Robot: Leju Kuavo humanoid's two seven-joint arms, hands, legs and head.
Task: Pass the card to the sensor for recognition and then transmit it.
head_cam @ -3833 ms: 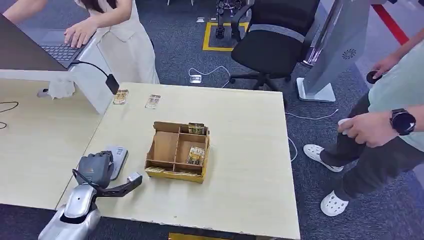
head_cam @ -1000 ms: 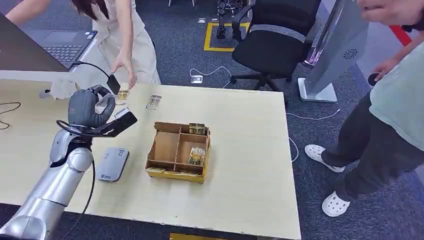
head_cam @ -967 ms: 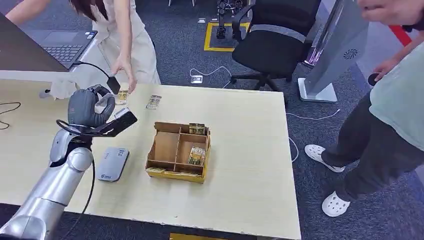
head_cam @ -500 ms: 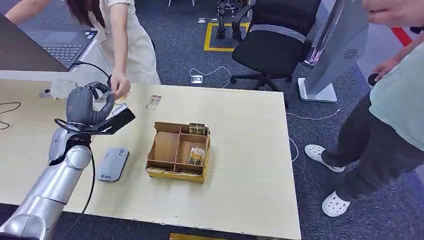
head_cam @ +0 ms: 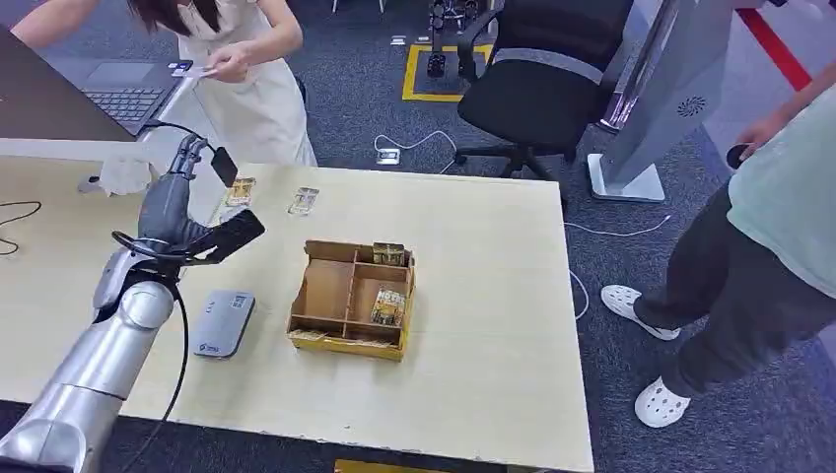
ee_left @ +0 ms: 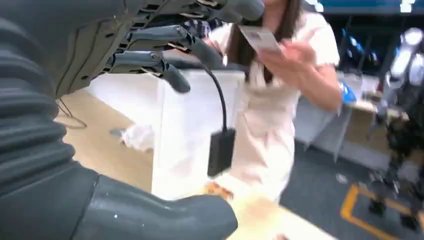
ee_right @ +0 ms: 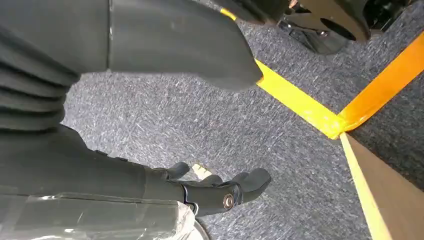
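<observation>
Pale wood counter (head_cam: 473,296) carried a compartmented cardboard box (head_cam: 350,299) and, nearer the robot, the grey card sensor (head_cam: 222,321). Above them the left hand (head_cam: 170,209) was raised with fingers (ee_left: 165,37) spread and released, holding nothing, while the right hand (ee_right: 210,190) hung over carpet, lightly curled and empty. The card (head_cam: 194,71) was in a person's hand (head_cam: 232,62) by the laptop, so the handover looked done, and the sound move was to draw the arm back low without brushing the dangling adapter (ee_left: 220,151).

The left arm reached up and forward from the lower left, silver forearm angled toward the raised left hand (head_cam: 174,202). Its fingers (ee_left: 165,37) were stretched out straight and apart, holding nothing (thumb spread well away). The right hand (ee_right: 150,100) hung down, fingers loosely extended, empty.
</observation>
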